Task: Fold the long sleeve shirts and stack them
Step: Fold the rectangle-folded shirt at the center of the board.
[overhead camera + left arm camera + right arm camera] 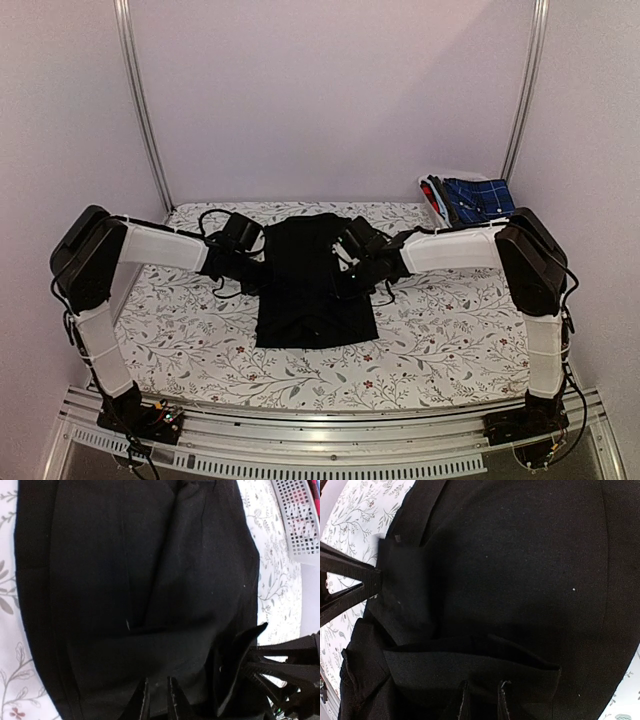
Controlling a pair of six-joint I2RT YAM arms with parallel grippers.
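Observation:
One of the long sleeve shirts, plain black [315, 295], lies flat in the middle of the flowered table with its sides turned in to a narrow panel. My left gripper [262, 250] sits at the shirt's upper left edge, my right gripper [346, 256] at its upper right. In the left wrist view black cloth [150, 580] fills the frame and the left gripper [157, 686] is slightly open over it. The right wrist view shows a folded flap [470, 665] of the shirt running in between the nearly closed fingers of the right gripper [484, 687].
A white slotted basket [432, 186] stands at the back right corner with a blue checked cloth [480, 198] and something red in it; its mesh wall [300, 525] shows in the left wrist view. Purple walls and metal posts enclose the flowered table [180, 330].

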